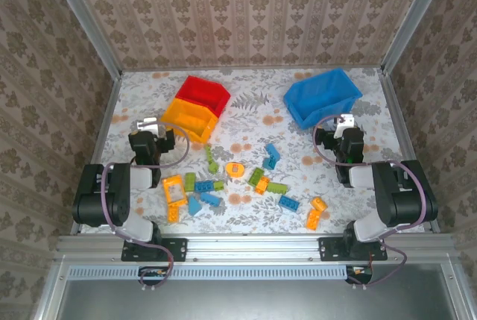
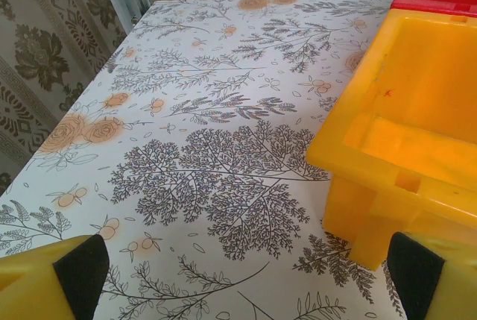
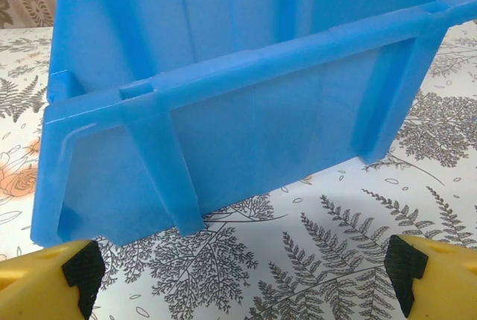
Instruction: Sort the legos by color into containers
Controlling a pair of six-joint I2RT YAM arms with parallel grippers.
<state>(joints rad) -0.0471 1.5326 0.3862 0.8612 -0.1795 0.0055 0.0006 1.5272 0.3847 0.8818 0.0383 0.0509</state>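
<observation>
**Bricks unsorted, both claws apart**

Surface: a table [image 1: 257, 122] under a floral-print cloth, with patterned wallpaper [image 1: 246, 7] on three sides. At far left you have the red bin [image 1: 203, 90], with the yellow-orange bin [image 1: 188, 117] touching its near side. The blue bin [image 1: 322, 96] stands far right, well apart from both.

The legos [image 1: 235, 170] lie scattered across the near middle of the table, between your two arms. An orange frame [image 1: 174, 189] is to the left and a blue L-shaped piece [image 1: 271, 157] is toward the centre. Two orange bricks [image 1: 313, 220] lie nearest the right arm, and green and blue ones are mixed among the rest. Every brick you can see is on the cloth.

Left gripper [image 2: 246, 279]: fingers spread wide and unloaded, hanging over bare cloth just left of the yellow-orange bin.

Right gripper [image 3: 242, 275]: fingers likewise apart and unloaded, facing the near wall of the blue bin, just beside it.
</observation>
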